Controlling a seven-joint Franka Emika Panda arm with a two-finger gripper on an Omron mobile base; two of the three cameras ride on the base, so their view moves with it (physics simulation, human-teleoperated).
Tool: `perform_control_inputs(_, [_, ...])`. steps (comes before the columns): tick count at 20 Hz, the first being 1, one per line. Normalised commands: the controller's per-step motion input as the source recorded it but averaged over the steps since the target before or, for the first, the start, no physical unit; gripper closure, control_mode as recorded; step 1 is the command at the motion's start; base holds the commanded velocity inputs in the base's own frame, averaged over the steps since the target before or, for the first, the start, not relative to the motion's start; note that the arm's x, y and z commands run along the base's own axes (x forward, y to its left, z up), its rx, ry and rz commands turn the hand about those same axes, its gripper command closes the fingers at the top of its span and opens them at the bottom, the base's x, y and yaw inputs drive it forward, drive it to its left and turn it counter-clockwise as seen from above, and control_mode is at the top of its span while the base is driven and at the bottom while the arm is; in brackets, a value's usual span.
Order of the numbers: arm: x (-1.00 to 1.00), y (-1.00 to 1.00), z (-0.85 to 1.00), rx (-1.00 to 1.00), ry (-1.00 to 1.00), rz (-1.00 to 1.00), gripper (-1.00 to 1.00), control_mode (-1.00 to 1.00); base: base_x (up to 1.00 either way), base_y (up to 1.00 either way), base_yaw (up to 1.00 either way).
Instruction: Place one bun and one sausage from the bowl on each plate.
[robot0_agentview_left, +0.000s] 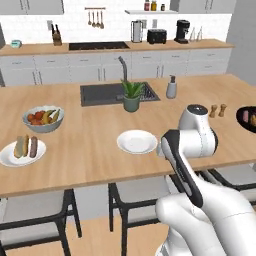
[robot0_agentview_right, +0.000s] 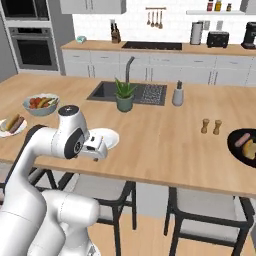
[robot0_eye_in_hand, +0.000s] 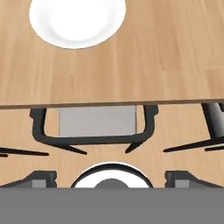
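The black bowl (robot0_agentview_right: 235, 145) sits at the counter's far right with a sausage (robot0_agentview_right: 242, 138) and a bun (robot0_agentview_right: 250, 151) in it; it also appears as the bowl (robot0_agentview_left: 240, 116) at the right edge. One white plate (robot0_agentview_left: 7, 157) at the far left carries a bun (robot0_agentview_left: 21, 146) and a sausage (robot0_agentview_left: 33, 147). The other plate (robot0_agentview_left: 136, 141) near the counter's front edge is bare, also seen as the plate (robot0_eye_in_hand: 77, 22). My gripper (robot0_eye_in_hand: 112, 178) hangs open and holds nothing, just in front of the bare plate, above the counter's edge and a stool.
A pale fruit bowl (robot0_agentview_left: 42, 118) stands behind the left plate. A potted plant (robot0_agentview_left: 132, 96), the sink (robot0_agentview_left: 102, 93), a soap dispenser (robot0_agentview_left: 171, 87) and two shakers (robot0_agentview_left: 218, 110) lie further back. Dark stools (robot0_eye_in_hand: 94, 127) stand under the counter's front edge.
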Motion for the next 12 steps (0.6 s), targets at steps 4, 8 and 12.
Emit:
perform_control_inputs(4, [0.00,0.00,0.00,0.00,0.00,0.00,-1.00,1.00,0.23,-1.00,0.00])
perform_control_inputs(8, [0.00,0.00,0.00,0.00,0.00,0.00,-1.00,1.00,0.41,-1.00,-0.19])
perform_control_inputs(12, [0.00,0.00,0.00,0.00,0.00,0.00,-1.00,1.00,0.48,-0.99,-0.39])
